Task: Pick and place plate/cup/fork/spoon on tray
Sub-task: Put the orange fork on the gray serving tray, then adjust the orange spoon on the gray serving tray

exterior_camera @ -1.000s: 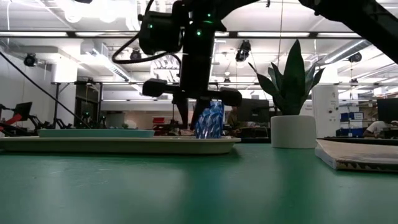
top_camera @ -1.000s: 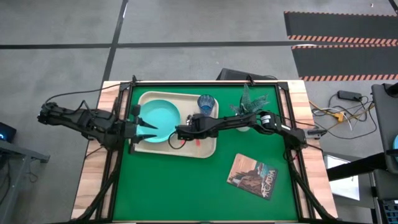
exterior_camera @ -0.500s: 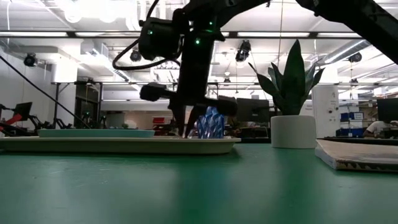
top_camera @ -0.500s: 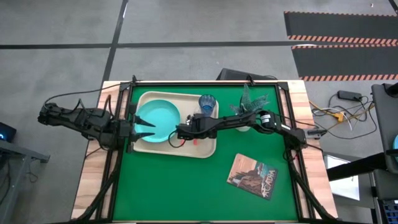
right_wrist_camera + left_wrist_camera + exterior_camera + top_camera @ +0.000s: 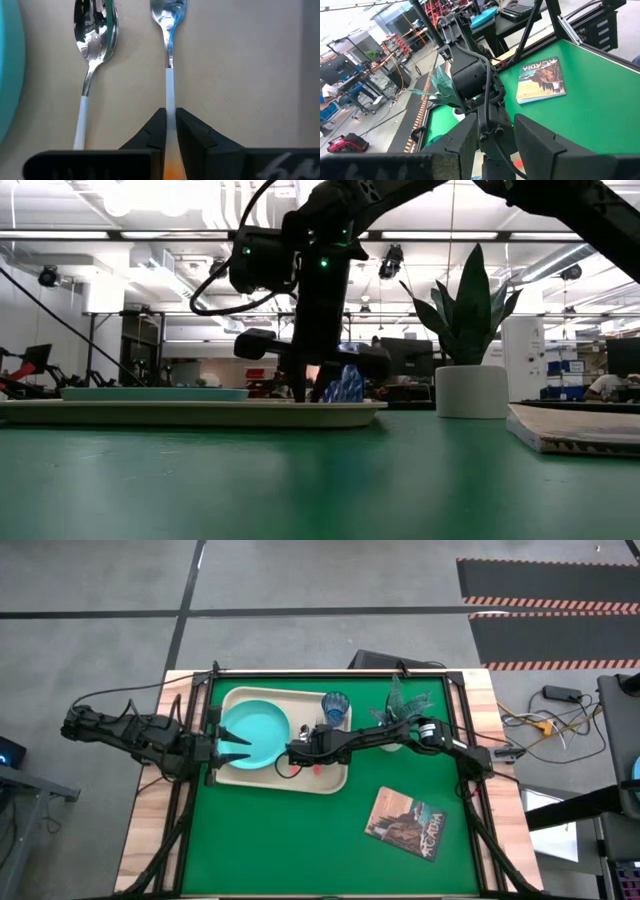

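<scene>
The cream tray (image 5: 330, 780) lies at the table's far left. The teal plate (image 5: 253, 733) and the blue cup (image 5: 335, 706) stand in it. The spoon (image 5: 95, 30) lies on the tray floor beside the plate's edge (image 5: 7, 75). The fork (image 5: 169, 20) lies parallel to the spoon, on the side away from the plate. My right gripper (image 5: 299, 752) is low over the tray's middle, shut on the fork. My left gripper (image 5: 236, 747) is open at the tray's left edge, its fingers over the plate's left part; they are well clear above it. My right gripper pinches the fork's handle (image 5: 170, 102) between its two fingers, just behind the metal neck, where the white part turns orange. The fingers point down from above, one on each side of the handle. The fork is level along the tray floor; whether it rests there, I cannot tell.
A white pot with a green plant (image 5: 405, 705) stands right of the tray at the far edge. A picture-covered book (image 5: 405, 823) lies on the green mat at the near right. The mat's near half (image 5: 280, 850) is open room.
My right gripper has come down toward the tray floor with the fork and shifted slightly toward the table's right.
</scene>
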`<state>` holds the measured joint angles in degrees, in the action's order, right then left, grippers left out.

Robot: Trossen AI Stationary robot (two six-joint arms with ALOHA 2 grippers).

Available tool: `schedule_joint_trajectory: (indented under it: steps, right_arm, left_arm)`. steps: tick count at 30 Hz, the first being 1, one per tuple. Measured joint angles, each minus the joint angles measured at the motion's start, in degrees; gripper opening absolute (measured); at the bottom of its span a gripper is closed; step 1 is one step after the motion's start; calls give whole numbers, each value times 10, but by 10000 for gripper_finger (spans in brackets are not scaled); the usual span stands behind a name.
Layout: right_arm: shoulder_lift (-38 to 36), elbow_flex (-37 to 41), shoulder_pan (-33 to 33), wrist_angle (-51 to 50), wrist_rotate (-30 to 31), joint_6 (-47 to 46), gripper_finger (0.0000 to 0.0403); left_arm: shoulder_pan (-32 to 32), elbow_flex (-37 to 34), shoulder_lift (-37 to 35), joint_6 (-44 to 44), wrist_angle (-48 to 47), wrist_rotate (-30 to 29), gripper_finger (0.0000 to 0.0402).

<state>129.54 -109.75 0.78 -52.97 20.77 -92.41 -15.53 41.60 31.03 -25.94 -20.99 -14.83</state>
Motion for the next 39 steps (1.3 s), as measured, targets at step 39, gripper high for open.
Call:
schedule_joint_trajectory:
  steps: [39]
  right_arm:
    - [-200,46,-138,47,78,733,59]
  left_arm:
    - [0,-20,46,107,56,4,117]
